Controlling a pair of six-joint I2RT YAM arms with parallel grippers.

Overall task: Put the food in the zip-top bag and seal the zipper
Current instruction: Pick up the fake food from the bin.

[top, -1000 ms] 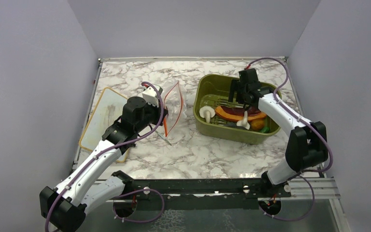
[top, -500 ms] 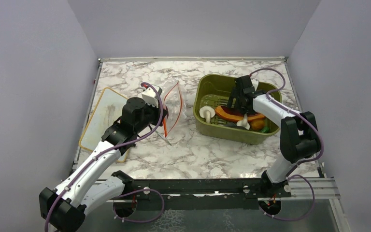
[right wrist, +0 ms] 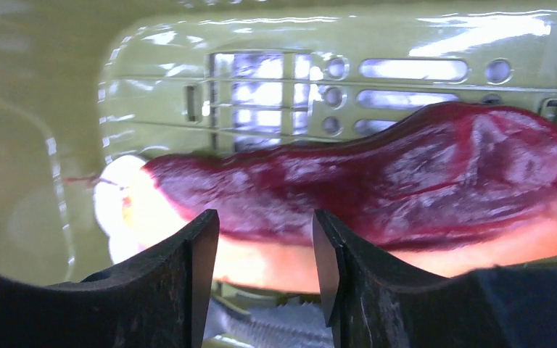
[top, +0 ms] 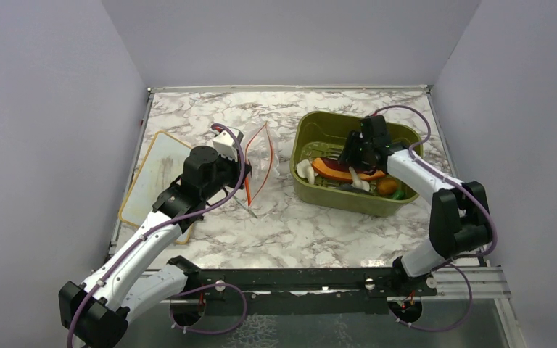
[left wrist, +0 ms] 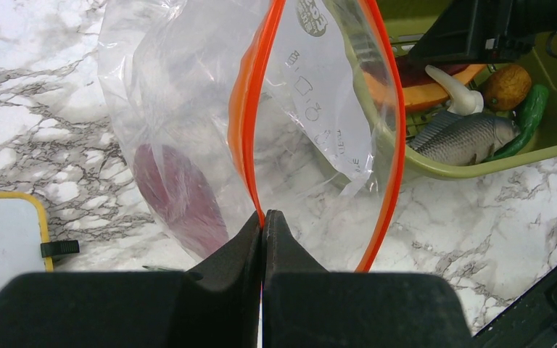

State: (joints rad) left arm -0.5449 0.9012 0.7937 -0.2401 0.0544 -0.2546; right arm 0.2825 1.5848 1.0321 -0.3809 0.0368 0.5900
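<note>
Marbled table [top: 297, 225] carries the floppy zip-top bag [left wrist: 181, 94], centre frame, its zipper [left wrist: 249, 109] pinched in the clenched left hand [left wrist: 262, 221]. At upper right, the part-open right hand [right wrist: 265, 239] closes on the red-topped orange crescent slice [right wrist: 377, 196] in the tub [top: 312, 123]; likely light, stiff, glossy, best pinched across its narrow width.

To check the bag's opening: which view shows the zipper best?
Left wrist: the zipper appears large, two orange strips spread apart. Top external shows only thin red lines; right wrist shows none of it.
</note>
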